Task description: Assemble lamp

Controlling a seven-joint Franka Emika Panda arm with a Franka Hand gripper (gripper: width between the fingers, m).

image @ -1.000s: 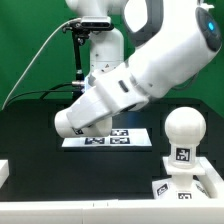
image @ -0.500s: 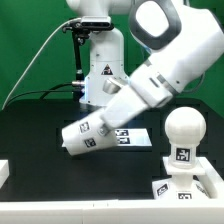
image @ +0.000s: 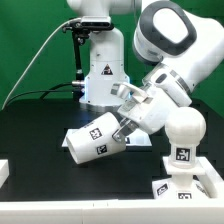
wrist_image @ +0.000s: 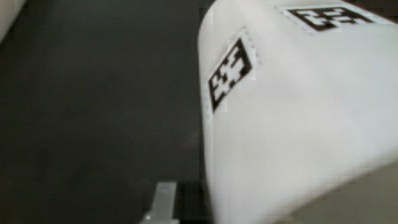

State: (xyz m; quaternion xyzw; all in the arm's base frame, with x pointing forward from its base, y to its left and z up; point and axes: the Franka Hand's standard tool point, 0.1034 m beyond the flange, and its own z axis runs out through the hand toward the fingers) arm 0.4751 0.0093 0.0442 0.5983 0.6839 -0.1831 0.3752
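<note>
The lamp shade point(image: 93, 141) is a white tapered hollow part with square tags. It lies tilted on its side, low over the black table, left of centre in the exterior view. My gripper point(image: 123, 127) is shut on its wide end. In the wrist view the shade's wall point(wrist_image: 294, 120) fills one side, with one finger point(wrist_image: 166, 200) beside it and the other finger hidden. The round bulb on its stem point(image: 183, 131) stands upright on the square base point(image: 186, 187) at the exterior view's right, apart from the shade.
The marker board point(image: 141, 141) lies on the table behind the shade, mostly hidden by my arm. The white robot pedestal point(image: 101, 70) and a thin black pole point(image: 76, 60) stand at the back. A white edge point(image: 3, 170) shows at the left.
My arm has swung down and toward the exterior view's right. The shade, partly hidden under the arm before, now shows more, held and tilted, shifted slightly right.
</note>
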